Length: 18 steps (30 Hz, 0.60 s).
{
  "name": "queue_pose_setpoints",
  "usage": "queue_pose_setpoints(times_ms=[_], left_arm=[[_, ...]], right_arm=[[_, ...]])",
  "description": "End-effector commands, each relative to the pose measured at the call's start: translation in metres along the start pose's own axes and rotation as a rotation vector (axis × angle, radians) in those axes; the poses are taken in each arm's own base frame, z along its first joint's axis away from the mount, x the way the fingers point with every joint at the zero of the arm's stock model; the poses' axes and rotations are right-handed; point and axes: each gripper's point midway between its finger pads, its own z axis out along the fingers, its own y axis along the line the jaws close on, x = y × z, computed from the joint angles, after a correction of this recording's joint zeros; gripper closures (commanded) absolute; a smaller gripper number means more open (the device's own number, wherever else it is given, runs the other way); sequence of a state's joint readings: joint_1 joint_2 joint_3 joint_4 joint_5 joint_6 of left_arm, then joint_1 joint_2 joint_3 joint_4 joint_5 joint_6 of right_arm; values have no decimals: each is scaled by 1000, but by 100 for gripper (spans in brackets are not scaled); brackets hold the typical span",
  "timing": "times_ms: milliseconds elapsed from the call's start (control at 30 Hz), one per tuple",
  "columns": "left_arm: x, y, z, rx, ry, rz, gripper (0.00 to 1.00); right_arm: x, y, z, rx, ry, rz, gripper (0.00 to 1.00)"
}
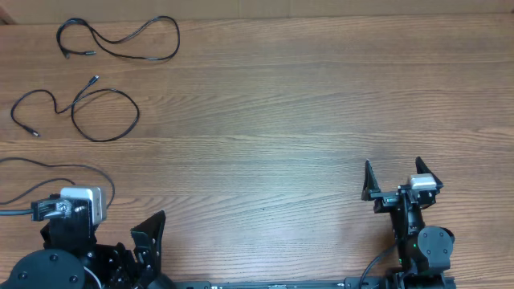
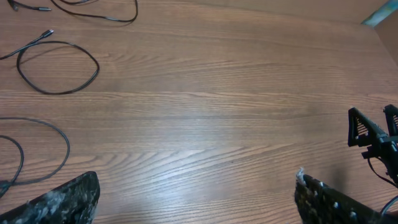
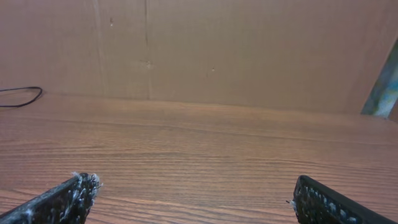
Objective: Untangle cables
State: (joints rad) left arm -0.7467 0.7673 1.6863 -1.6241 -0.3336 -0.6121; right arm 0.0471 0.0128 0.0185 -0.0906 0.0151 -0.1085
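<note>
Three thin black cables lie apart on the wooden table at the left. One [image 1: 120, 38] is a wide loop at the far left corner. A second [image 1: 100, 116] forms a round loop in front of it and shows in the left wrist view [image 2: 59, 65]. A third [image 1: 88, 172] arcs by the left arm's wrist and shows in the left wrist view [image 2: 46, 149]. My left gripper [image 1: 140, 241] [image 2: 196, 199] is open and empty at the near left edge. My right gripper [image 1: 393, 178] [image 3: 193, 199] is open and empty at the near right, far from the cables.
The wooden table [image 1: 305, 104] stretches between the arms. A brown board wall [image 3: 205, 50] stands behind the table's far edge. A bit of black cable [image 3: 22, 99] shows at the far left of the right wrist view. The right gripper shows in the left wrist view [image 2: 373, 134].
</note>
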Motion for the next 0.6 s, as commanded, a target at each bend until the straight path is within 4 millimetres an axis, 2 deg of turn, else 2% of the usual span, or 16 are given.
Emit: queue_pose_setpoints(times_ms=[0,567], left_arm=[[0,2,-1,-2,-9,-13,1],[0,2,-1,-2,-9,-13,0]], right_arm=[[2,-2,0,12,-3,33,0],[1,-2,0,12,-6,56,0]])
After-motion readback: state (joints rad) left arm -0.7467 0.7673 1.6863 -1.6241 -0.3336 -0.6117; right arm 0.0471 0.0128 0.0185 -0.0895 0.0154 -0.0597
